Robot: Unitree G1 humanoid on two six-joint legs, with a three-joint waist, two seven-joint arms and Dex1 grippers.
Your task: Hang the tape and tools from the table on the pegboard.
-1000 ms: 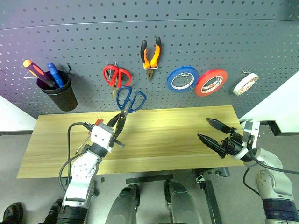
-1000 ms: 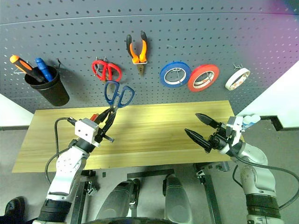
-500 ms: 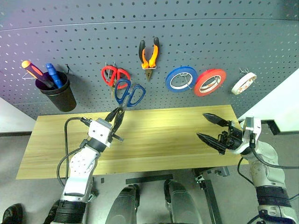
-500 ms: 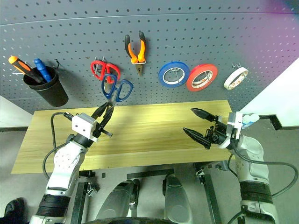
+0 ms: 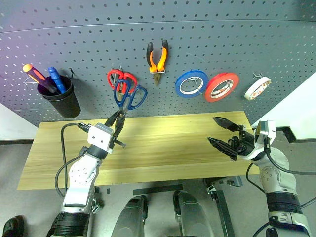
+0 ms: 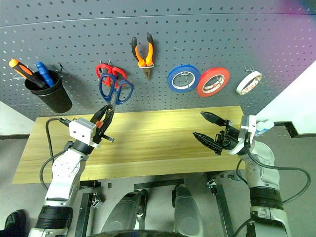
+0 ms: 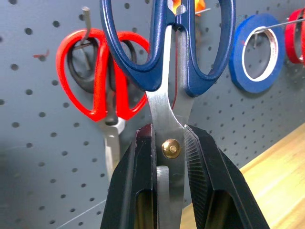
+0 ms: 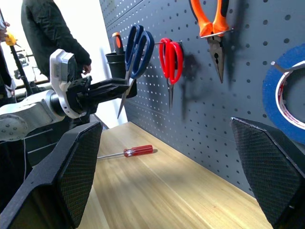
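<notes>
Step in hand: hanging the blue scissors [image 5: 129, 97]. Left gripper [image 5: 118, 123] is clenched on the blades near the pivot, handles up, holding them just off the pegboard [image 5: 207, 39], overlapping the lower right of the red scissors [image 5: 120, 79]. From the left wrist view the hook [image 7: 86, 21] carrying the red pair sits at about 10 o'clock from the blue loops; can't tell whether a free hook is the target or that same one

Right gripper [image 5: 224, 134] is released, jaws spread wide and empty, hovering over the right end of the table [image 5: 168, 148], near the edge

Already up: pliers [image 5: 158, 57] at 1 o'clock from the blue scissors, whitish tape [image 5: 259, 88] on its hook far right, past the blue roll [image 5: 192, 83] and red roll [image 5: 222, 87]

Still down: red screwdriver [image 8: 126, 151] flat on the table, behind the left arm

Next, as I read it: line a blue loop over a hook tip, push in, lower, then release. Risk is knocking the red pair off
</notes>
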